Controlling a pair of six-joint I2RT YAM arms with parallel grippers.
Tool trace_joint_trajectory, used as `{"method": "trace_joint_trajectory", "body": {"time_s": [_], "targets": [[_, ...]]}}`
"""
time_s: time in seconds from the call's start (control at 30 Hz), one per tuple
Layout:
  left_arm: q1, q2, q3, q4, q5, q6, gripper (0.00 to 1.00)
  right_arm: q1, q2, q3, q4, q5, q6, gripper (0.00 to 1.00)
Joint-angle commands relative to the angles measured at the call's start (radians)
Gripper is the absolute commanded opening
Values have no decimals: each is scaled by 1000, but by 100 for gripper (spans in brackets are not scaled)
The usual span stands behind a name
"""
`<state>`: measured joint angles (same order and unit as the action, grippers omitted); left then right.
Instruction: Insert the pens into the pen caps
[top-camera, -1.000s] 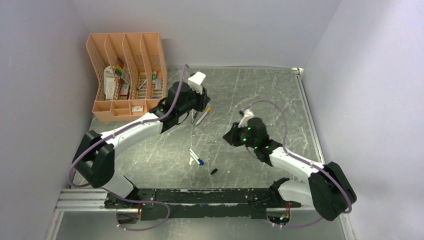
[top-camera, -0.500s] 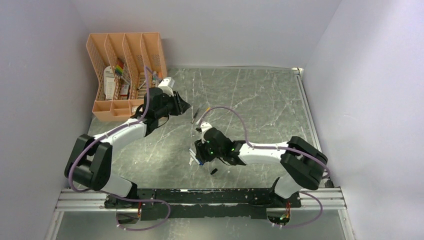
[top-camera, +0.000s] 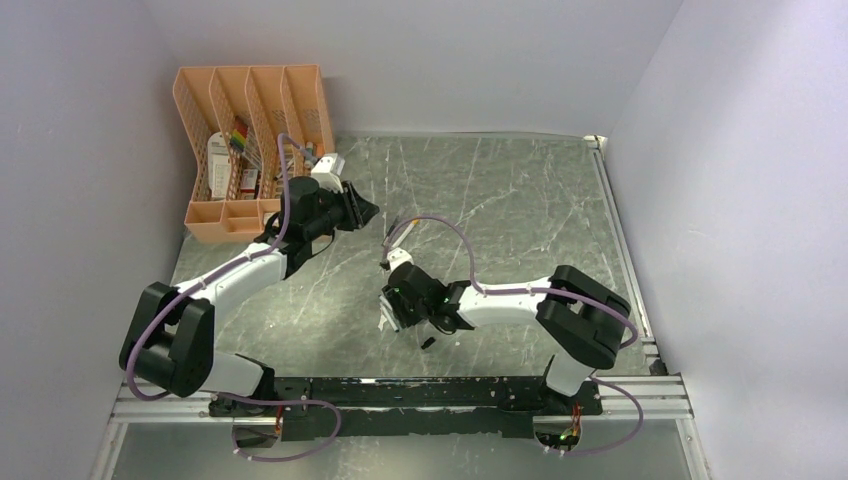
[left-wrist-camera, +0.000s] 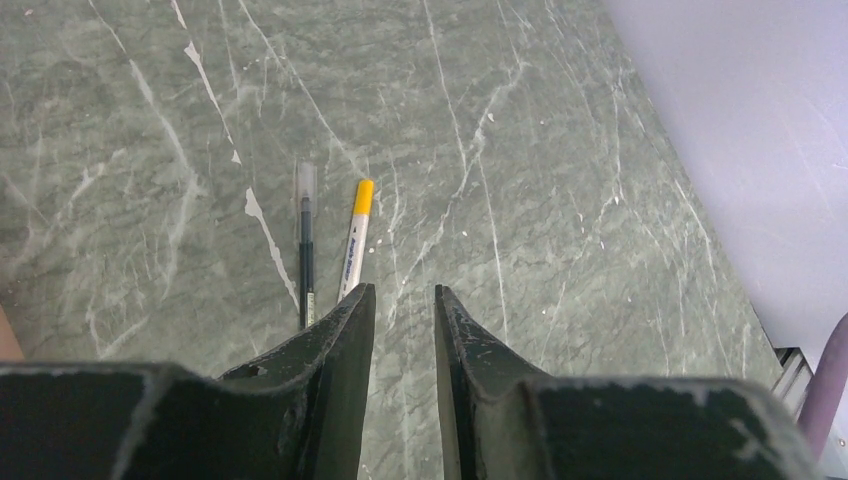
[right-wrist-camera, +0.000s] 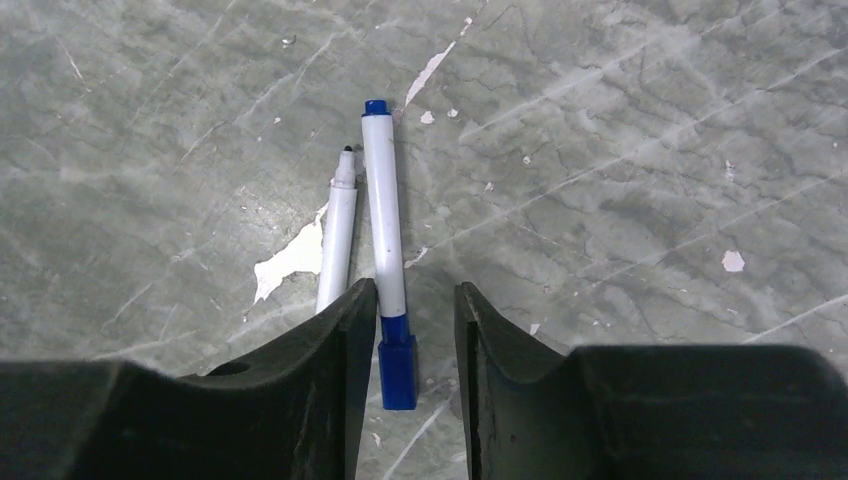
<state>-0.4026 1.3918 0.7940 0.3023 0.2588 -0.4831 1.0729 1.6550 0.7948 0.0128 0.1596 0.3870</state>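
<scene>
One peach organizer (top-camera: 222, 233) stands near left gripper (top-camera: 366, 210).

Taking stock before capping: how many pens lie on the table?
4. Dark pen and yellow-capped pen ahead of the left jaws; blue-ended pen and black-tipped white pen at the right jaws. Arms may hide more.

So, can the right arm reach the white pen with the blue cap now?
Probably yes: the open right gripper sits over the blue-capped pen, nothing lying between; the other white pen lies close beside it.
</scene>
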Motion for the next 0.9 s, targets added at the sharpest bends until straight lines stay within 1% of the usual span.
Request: {"method": "trace_joint_trajectory", "body": {"time_s": [0.0,0.07,0.17,0.27,0.4,0.47,0.6,0.63,0.73,0.8,0.87], "targets": [[8,-8,-2,22,14,9,37,9,15,27,-43,67,-5,33],[9,-4,-1,22,18,11,38,9,16,26,-46,77,1,27],[9,0,0,19,21,12,38,9,5,21,-43,82,3,16],[8,3,-1,25,32,9,37,8,-15,10,-30,86,-1,12],[8,9,-5,51,69,10,38,7,-45,0,-26,122,-12,1],[8,9,-15,69,97,9,40,7,-64,-8,-21,146,-19,0],[8,12,-46,118,153,-33,47,5,-112,-32,2,182,-36,0],[8,10,-62,141,162,-56,51,5,-122,-36,10,187,-41,0],[8,3,-107,220,200,-109,65,4,-144,-43,22,204,-51,0],[8,7,-113,258,239,-130,71,2,-161,-53,35,214,-63,0],[8,23,-104,263,277,-135,74,2,-189,-66,52,228,-77,0]]}}
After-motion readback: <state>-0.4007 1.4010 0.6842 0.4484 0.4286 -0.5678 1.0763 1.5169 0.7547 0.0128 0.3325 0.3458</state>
